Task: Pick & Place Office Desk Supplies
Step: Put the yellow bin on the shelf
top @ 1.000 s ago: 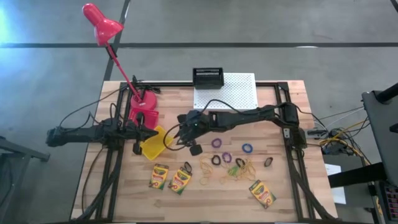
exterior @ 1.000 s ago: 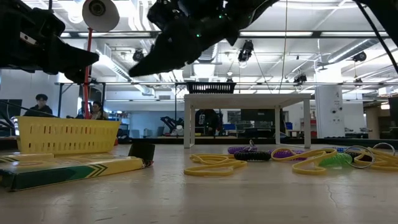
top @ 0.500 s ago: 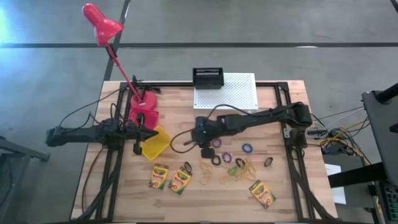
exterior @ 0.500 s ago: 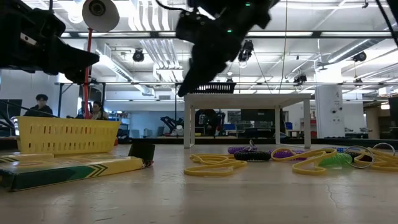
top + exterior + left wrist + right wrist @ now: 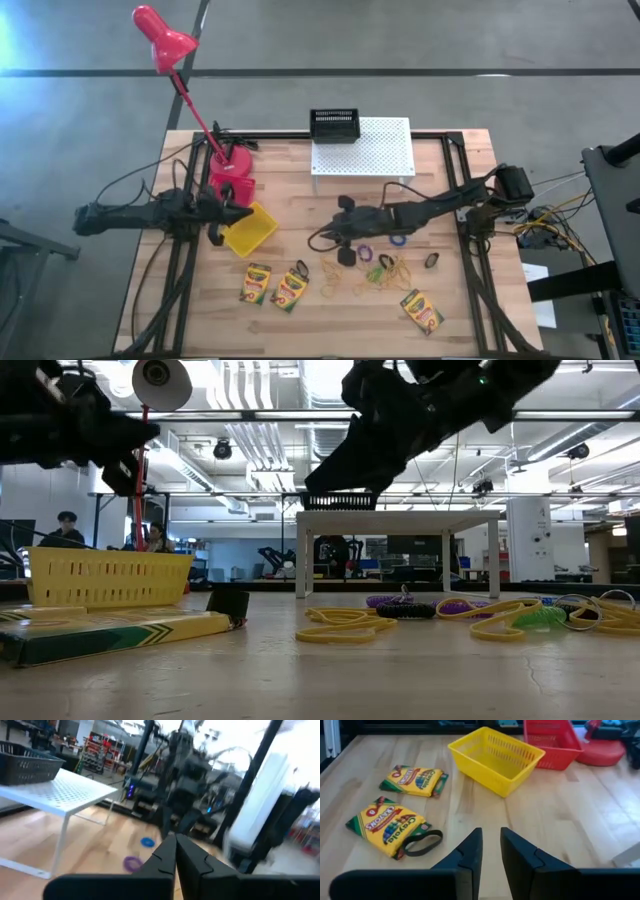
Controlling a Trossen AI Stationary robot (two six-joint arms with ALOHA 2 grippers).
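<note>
The right gripper (image 5: 318,240) is hovering above the middle of the desk (image 5: 470,300), its fingers (image 5: 470,852) slightly parted with bare wood showing in the gap and nothing pinched between them; it is facing the yellow basket (image 5: 496,759), which is sitting toward the desk's left edge with the pink-red basket (image 5: 551,742) just behind it. Two crayon boxes (image 5: 273,287) are lying side by side near the front edge, left of centre, a black ring (image 5: 422,843) touching the nearer one; a third crayon box (image 5: 421,311) is resting toward the front right corner. Tan rubber bands (image 5: 390,270) and purple and blue rings (image 5: 398,239) are lying scattered across the middle. The left gripper (image 5: 217,214) is waiting over the left edge beside the yellow basket, its fingers (image 5: 162,857) pressed together on nothing; a black basket (image 5: 334,125) is standing on the white riser (image 5: 375,150) at the back edge.
</note>
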